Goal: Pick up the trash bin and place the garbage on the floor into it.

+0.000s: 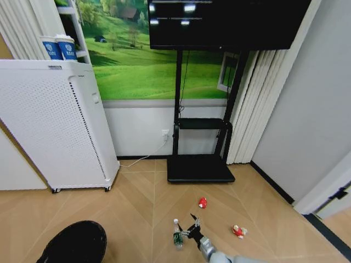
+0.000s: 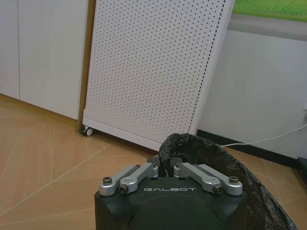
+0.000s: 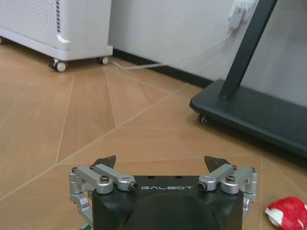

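A white perforated cabinet (image 1: 55,126) and a black TV stand (image 1: 200,167) line the wall. Down on the floor, the right gripper (image 1: 192,227) — fingers apart — sits beside the clear green-labelled bottle (image 1: 177,234); two red wrappers (image 1: 202,203) lie nearby. The left gripper (image 2: 165,167) is clamped on the black trash bin (image 1: 74,244) rim.

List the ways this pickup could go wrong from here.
1. The right tool sits open beside the bottle, which lies on smooth wood floor; a slightly off approach could roll it away.
2. The left tool is shut on the trash bin at its rim, pinching bag liner; the bin could tilt or slip.
3. Two red wrappers lie apart, needing separate reaches.
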{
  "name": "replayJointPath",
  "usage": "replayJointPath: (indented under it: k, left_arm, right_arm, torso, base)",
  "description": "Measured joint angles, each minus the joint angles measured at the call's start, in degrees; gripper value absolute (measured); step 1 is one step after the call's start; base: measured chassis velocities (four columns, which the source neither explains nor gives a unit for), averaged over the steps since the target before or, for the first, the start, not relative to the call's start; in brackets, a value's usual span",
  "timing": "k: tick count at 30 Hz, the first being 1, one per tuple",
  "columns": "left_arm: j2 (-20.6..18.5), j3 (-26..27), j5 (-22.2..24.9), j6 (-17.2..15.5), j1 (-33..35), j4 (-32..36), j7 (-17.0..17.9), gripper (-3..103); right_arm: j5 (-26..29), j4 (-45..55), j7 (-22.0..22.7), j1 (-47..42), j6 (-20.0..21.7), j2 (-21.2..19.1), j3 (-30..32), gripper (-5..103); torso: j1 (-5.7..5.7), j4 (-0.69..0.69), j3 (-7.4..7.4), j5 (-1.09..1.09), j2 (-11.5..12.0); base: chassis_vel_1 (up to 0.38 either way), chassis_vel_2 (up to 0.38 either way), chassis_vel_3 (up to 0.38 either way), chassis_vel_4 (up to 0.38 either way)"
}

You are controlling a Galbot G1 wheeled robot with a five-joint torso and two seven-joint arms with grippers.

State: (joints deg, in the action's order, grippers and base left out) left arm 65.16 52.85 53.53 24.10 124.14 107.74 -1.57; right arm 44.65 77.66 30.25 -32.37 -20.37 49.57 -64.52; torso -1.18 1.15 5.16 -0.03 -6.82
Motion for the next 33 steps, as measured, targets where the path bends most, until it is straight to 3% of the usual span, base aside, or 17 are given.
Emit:
replayJointPath:
  k: [7, 13, 24, 33]
  left_arm:
    - [-0.07, -1.66, 0.2, -0.04, -2.45, -1.91, -0.06, 8]
    - [-0.37, -3.29, 0.1, -0.19, -4.5, -3.85, -0.2, 8]
    - [-0.45, -4.57, 0.0, -0.11, -5.54, -5.16, -0.58, 8]
    - [-0.71, -4.9, 0.38, 0.8, -5.36, -5.74, -1.59, 8]
  right_arm:
    - [9.5, 3.06, 1.25, 6.96, 3.8, 0.05, -10.19, 100]
    - [18.18, 3.65, 5.8, 7.21, 8.19, 2.81, -10.0, 100]
    - [21.78, 3.5, 9.38, 5.62, 10.32, 7.28, -11.34, 100]
    - [24.44, -1.29, 9.31, 5.49, 10.52, 12.13, -12.29, 100]
  torso:
    - [-0.01, 0.02, 0.01, 0.03, 0.0]
    - [0.0, 0.01, 0.0, 0.03, 0.0]
    - [0.0, 0.01, 0.0, 0.02, 0.0]
    - [0.0, 0.01, 0.0, 0.03, 0.0]
  base:
    - [0.0, 0.0, 0.0, 0.0]
    - [0.0, 0.0, 0.0, 0.0]
    - [0.0, 0.0, 0.0, 0.0]
    - [0.0, 0.0, 0.0, 0.0]
